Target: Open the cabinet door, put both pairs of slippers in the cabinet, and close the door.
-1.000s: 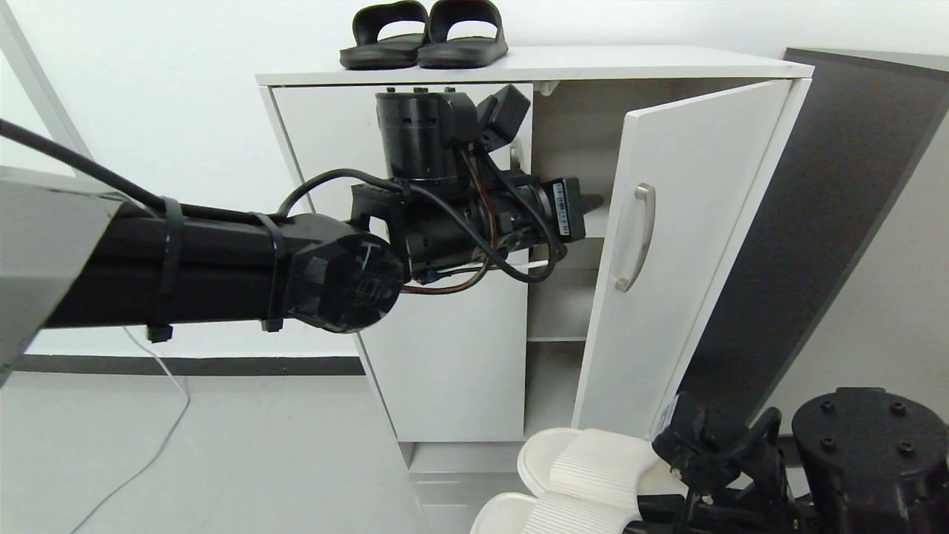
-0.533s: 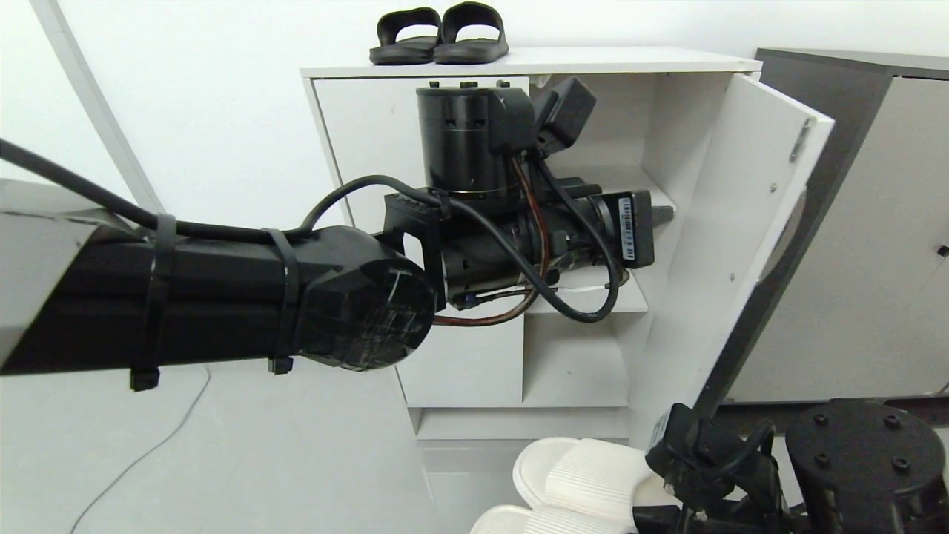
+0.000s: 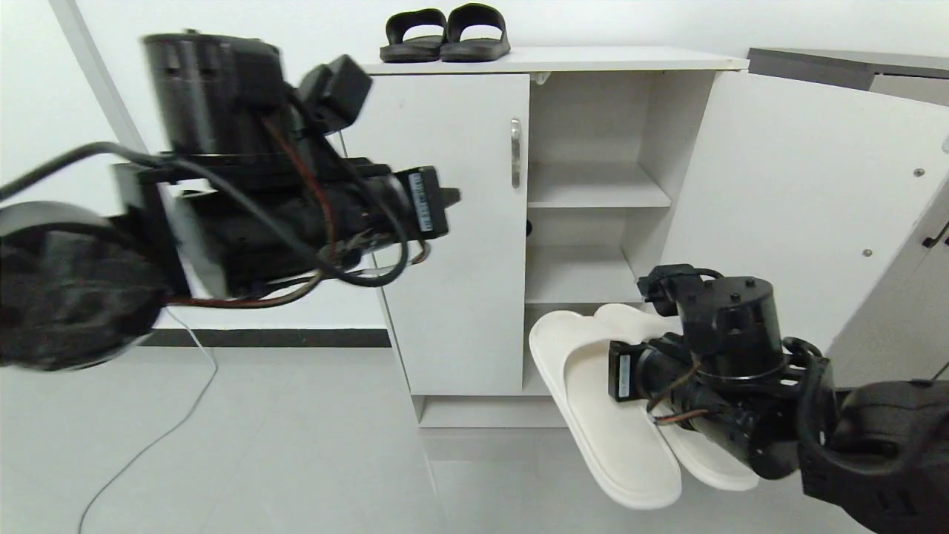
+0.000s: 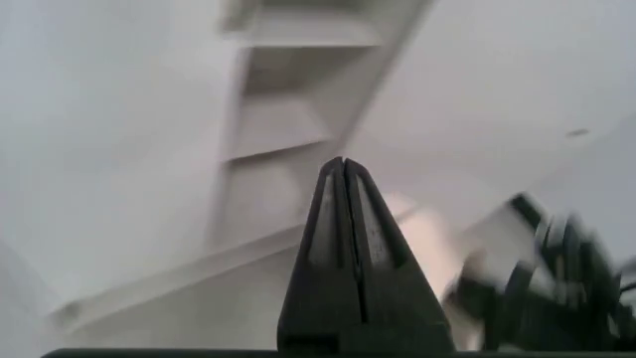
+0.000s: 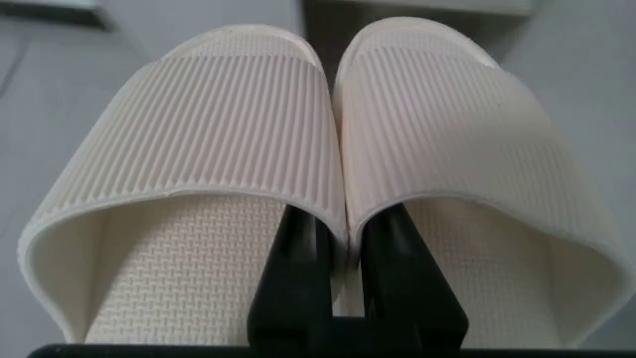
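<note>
A white cabinet [image 3: 563, 61] stands with its right door [image 3: 801, 208] swung wide open and its left door [image 3: 452, 297] shut. A pair of black slippers [image 3: 445, 33] rests on its top. My right gripper [image 5: 353, 273] is shut on the inner sides of a pair of white slippers [image 3: 615, 415], held side by side in the air in front of the cabinet's lower opening. The white slippers [image 5: 328, 149] point toes-first at the cabinet. My left gripper [image 3: 454, 196] is shut with nothing in it [image 4: 345, 189], raised in front of the shut left door.
Inside the cabinet are an upper shelf [image 3: 593, 194] and a middle shelf [image 3: 578, 285], both bare. A grey cabinet [image 3: 852, 63] stands behind the open door. A thin cable [image 3: 170, 423] lies on the grey floor at the left.
The head view has shifted. The right door has swung from partly open to wide open. My left arm has drawn back to the left. My right arm has moved the white slippers toward the opening.
</note>
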`<state>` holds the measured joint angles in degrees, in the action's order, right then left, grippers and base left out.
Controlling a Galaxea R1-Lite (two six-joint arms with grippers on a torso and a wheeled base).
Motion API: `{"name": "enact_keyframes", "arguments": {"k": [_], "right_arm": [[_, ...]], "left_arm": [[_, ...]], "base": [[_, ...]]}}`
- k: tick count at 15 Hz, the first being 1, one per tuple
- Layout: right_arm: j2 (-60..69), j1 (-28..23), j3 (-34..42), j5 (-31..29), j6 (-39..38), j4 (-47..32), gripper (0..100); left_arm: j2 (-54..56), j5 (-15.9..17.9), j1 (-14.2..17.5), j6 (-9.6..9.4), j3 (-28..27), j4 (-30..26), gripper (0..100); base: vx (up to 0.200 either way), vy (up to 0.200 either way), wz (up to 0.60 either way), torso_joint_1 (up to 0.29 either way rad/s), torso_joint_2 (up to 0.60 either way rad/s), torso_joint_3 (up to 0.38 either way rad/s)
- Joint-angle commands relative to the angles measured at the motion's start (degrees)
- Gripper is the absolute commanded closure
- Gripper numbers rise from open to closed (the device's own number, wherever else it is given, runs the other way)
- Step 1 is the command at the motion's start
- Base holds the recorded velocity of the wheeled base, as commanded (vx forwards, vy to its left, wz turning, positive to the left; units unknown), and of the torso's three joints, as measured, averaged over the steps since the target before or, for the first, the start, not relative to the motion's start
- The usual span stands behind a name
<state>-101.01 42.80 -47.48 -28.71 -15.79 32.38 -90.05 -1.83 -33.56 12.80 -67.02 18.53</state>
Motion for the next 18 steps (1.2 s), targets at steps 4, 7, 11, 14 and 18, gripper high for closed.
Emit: {"name": "enact_keyframes", "arguments": {"k": [4, 7, 11, 14, 18], "right_arm": [[-5.1, -2.0, -3.8, -5.0, 0.5, 0.1, 100], [-5.3, -1.9, -3.8, -5.3, 0.7, 0.1, 100], [-4.9, -1.9, -3.6, -5.3, 0.6, 0.1, 100], [-5.1, -1.8, -3.3, -5.3, 0.6, 0.1, 100], [-5.7, -1.6, -2.6, -5.2, 0.7, 0.1, 100]], "left_arm": [[48.0, -23.3, 18.4, -7.09, 31.8, -10.0, 100], [67.7, -23.2, 33.7, -8.85, 44.0, -17.5, 100], [82.9, -18.1, 36.7, -12.62, 56.9, -17.9, 100], [89.8, -12.2, 33.9, -15.79, 66.2, -14.1, 100], [90.0, 2.7, 33.6, -13.5, 67.0, -18.4, 100]], "base": [[0.0, 0.0, 0.0, 0.0, 0.0, 0.0], [0.0, 0.0, 0.0, 0.0, 0.0, 0.0], [0.0, 0.0, 0.0, 0.0, 0.0, 0.0], [0.0, 0.0, 0.0, 0.0, 0.0, 0.0], [0.0, 0.0, 0.0, 0.0, 0.0, 0.0]]}}
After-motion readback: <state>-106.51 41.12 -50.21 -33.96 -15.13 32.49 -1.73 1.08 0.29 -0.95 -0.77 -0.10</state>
